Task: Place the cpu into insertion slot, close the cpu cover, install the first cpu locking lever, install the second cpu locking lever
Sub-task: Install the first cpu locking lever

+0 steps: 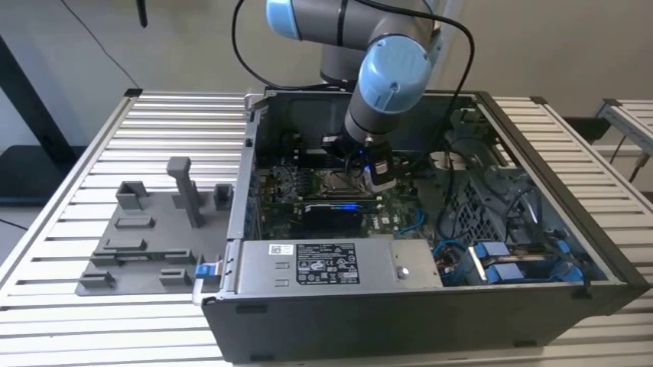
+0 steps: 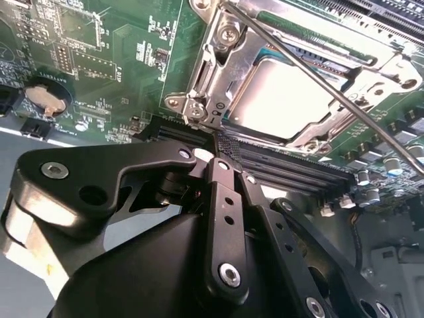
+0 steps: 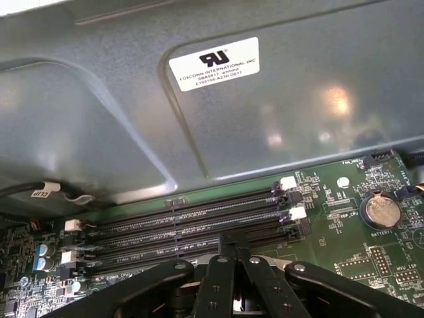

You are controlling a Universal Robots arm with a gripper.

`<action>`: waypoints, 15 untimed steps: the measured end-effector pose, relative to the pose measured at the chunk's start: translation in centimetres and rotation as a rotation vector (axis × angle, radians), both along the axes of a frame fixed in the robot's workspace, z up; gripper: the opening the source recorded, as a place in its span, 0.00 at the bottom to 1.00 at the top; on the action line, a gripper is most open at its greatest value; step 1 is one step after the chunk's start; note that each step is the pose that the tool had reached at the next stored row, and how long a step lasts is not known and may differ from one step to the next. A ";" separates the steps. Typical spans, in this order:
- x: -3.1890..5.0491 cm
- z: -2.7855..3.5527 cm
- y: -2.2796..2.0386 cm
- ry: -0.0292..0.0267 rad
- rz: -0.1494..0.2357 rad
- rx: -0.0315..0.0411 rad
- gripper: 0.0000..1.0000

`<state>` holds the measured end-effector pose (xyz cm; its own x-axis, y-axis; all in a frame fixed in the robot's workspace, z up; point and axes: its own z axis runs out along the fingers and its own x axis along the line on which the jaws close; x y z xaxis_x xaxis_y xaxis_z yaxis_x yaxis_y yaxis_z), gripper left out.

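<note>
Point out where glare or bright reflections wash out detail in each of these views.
In the second wrist view, the cpu in the insertion slot reflects nearly white, hiding its surface. In the first wrist view, soft bright patches sit on the grey case wall. In the exterior view, a small blue light glows by the gripper and on the black card; the case interior is dim.

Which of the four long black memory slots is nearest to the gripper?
The memory slot farthest from the grey case wall. In the first wrist view the gripper crosses it, while the other three lie beyond, towards that wall.
</note>
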<state>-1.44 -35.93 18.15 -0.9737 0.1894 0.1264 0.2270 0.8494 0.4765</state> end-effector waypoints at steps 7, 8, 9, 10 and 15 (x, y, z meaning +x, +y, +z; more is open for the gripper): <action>0.02 0.00 0.01 0.0001 0.000 0.0097 0.11; 0.02 0.00 0.01 0.0002 0.000 0.0103 0.11; 0.02 0.02 0.01 0.0004 0.000 0.0106 0.11; 0.02 0.04 0.01 0.0008 0.000 0.0106 0.11; 0.02 1.02 0.00 0.0043 0.000 0.0104 0.11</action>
